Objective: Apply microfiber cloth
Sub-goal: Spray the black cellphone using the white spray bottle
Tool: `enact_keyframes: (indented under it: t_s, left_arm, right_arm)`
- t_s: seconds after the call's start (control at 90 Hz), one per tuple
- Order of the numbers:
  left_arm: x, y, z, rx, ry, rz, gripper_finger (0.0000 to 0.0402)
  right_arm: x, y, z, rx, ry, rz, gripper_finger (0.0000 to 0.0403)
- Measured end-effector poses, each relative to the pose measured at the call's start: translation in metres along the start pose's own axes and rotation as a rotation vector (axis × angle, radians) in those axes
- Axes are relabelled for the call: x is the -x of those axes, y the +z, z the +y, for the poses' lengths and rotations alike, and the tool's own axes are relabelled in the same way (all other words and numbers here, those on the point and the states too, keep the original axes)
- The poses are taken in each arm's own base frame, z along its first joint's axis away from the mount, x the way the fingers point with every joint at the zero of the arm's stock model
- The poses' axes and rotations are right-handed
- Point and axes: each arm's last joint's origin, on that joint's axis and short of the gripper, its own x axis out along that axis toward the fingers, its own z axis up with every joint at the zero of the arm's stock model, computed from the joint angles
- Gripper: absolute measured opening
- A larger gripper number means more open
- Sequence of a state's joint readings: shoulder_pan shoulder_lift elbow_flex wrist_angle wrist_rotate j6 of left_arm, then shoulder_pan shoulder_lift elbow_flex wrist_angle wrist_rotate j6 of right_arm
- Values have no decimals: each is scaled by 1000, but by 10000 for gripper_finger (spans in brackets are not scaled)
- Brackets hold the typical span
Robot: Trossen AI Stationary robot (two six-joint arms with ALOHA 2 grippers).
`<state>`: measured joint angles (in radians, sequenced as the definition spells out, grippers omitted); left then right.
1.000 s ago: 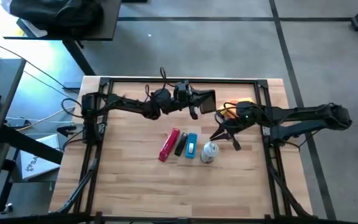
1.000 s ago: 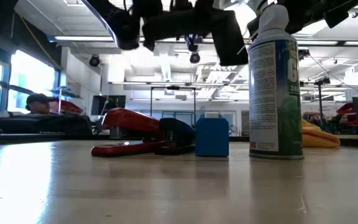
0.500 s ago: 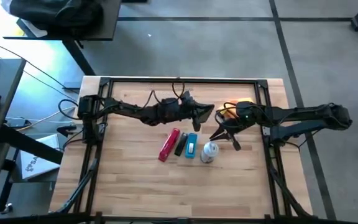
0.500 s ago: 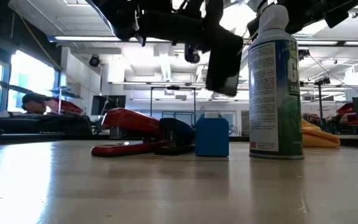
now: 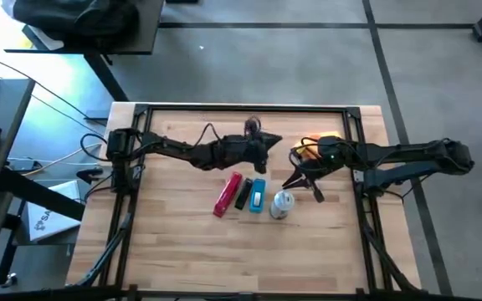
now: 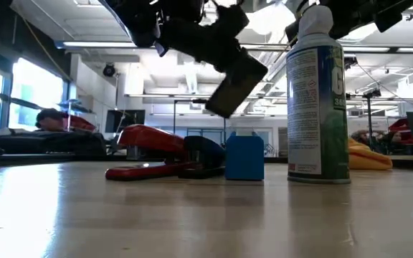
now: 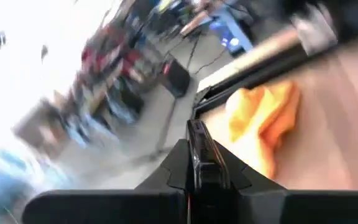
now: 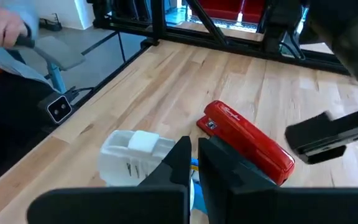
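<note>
Orange microfiber cloth [image 5: 323,142] lies near my counter's [image 5: 174,242] far right edge; left hand [image 5: 276,144] pressed together beside it, right hand [image 5: 301,184] likewise.

One orange cloth [image 5: 323,144], one red stapler [image 5: 228,195], one spray bottle [image 5: 282,203], one blue box [image 5: 258,196]

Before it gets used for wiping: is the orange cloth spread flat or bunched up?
Bunched up. The cloth lies in a rumpled heap with folds near the table's far edge, not flat. No gripper holds it.
</note>
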<state>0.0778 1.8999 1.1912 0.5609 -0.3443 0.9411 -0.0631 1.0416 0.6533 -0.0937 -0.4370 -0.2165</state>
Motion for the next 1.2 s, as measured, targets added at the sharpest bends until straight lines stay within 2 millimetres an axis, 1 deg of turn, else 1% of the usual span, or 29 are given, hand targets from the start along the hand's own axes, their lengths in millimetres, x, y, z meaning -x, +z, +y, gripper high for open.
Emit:
enact_keyframes:
  t_s: [0.111, 0.278, 0.422, 0.533, 0.622, 0.711, 0.811, 0.989, 1.2]
  left_arm:
    - [0, -1, -5, -213, -62, -25, 10]
    - [-5, -7, -16, -543, -93, -14, 10]
    - [-9, -10, -26, -744, -104, -61, 10]
    - [-10, -7, -33, -879, -75, -81, 10]
    - [-9, -1, -35, -962, -52, -127, 10]
    - [-7, 4, -38, -1031, -49, -185, 10]
    - [-7, 6, -38, -1110, -31, -200, 10]
    - [-7, 4, -36, -1285, -11, -164, 10]
    - [-5, 9, -39, -1369, 13, -177, 10]
  right_arm:
    - [0, 0, 0, -20, 0, -2, 0]
    - [3, 4, 1, -7, -7, -35, 0]
    - [15, 13, 4, 58, -41, -119, 0]
    - [25, 17, 7, 73, -76, -143, 0]
    - [31, 20, 9, 82, -81, -168, 0]
    - [31, 21, 9, 88, -83, -173, 0]
    - [24, 19, 7, 76, -74, -151, 0]
    - [7, 12, 7, 60, -37, -95, 0]
    - [7, 11, 8, 64, -30, -84, 0]
